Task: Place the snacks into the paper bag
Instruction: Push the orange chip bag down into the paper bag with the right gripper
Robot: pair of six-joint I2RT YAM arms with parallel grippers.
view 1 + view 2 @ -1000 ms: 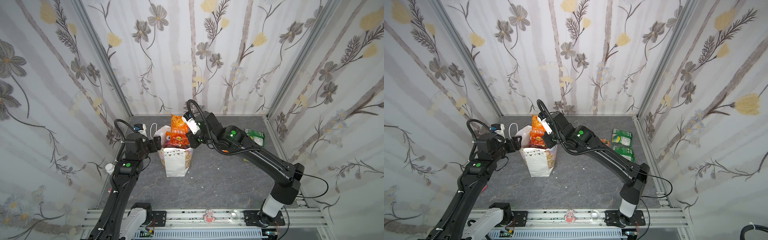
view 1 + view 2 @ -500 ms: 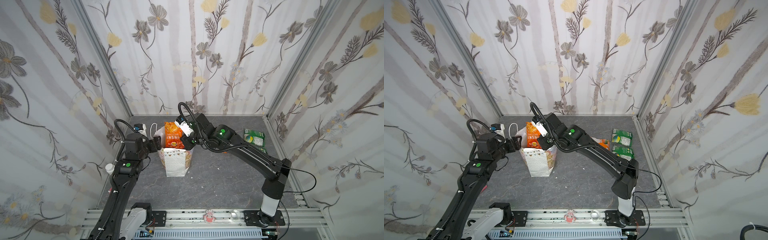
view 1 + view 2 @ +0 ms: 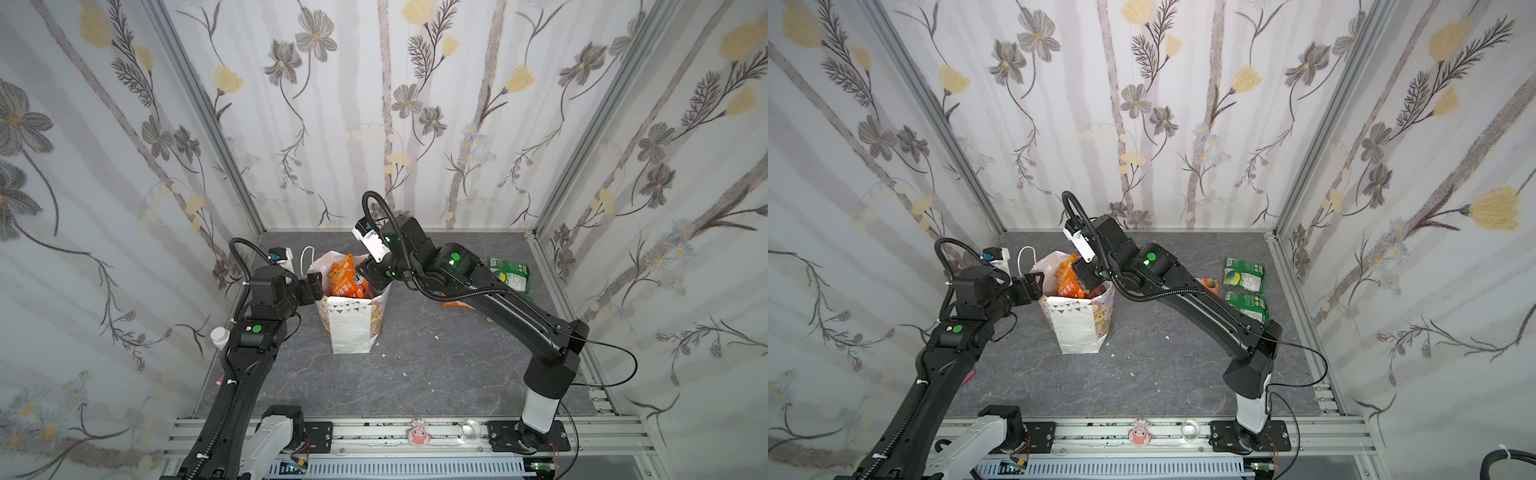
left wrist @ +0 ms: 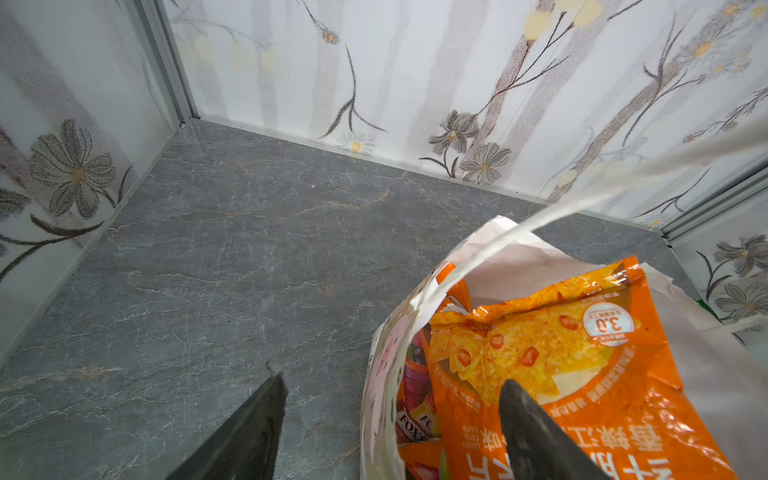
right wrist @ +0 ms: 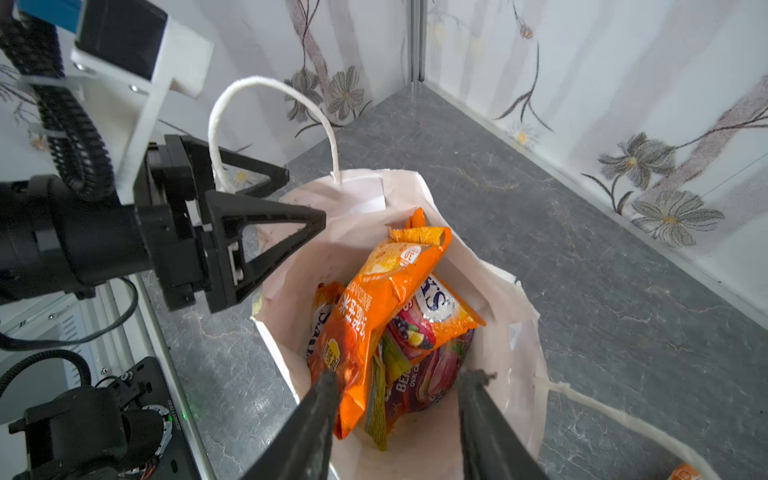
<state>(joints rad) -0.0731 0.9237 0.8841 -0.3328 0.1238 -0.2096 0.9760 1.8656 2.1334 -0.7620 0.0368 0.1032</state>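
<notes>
The paper bag [image 3: 351, 328] [image 3: 1077, 328] stands upright on the grey table [image 3: 415, 365], a little left of the middle, with its mouth open. Inside it several snacks are packed together. On top lies an orange packet [image 3: 343, 278] [image 3: 1068, 282] [image 5: 374, 299], leaning, and its upper end rises above the rim. Under it the right wrist view shows the FOX'S candy bag [image 5: 432, 316] and more packets, partly hidden.

The right gripper [image 3: 369, 275] [image 5: 401, 374] hangs over the right side of the bag mouth. Its jaws stand apart and clamp nothing. The lower end of the orange packet is just beside one finger [image 5: 328, 395]; I cannot tell if they touch.

The left gripper [image 3: 314, 286] [image 3: 1034, 284] [image 5: 305, 195] is at the left rim of the bag, also with the jaws apart. In the left wrist view one finger [image 4: 249, 432] is over the table and the other finger [image 4: 536, 436] is over the orange packet [image 4: 561, 365] – the bag wall [image 4: 380, 374] is between them, not pressed. One white cord handle [image 5: 249, 81] stands up just beside this gripper.

On the right of the table, well apart from the bag, lie two green packets [image 3: 1244, 274] [image 3: 1248, 305] and a small orange one [image 3: 1208, 284] – all flat on the table
</notes>
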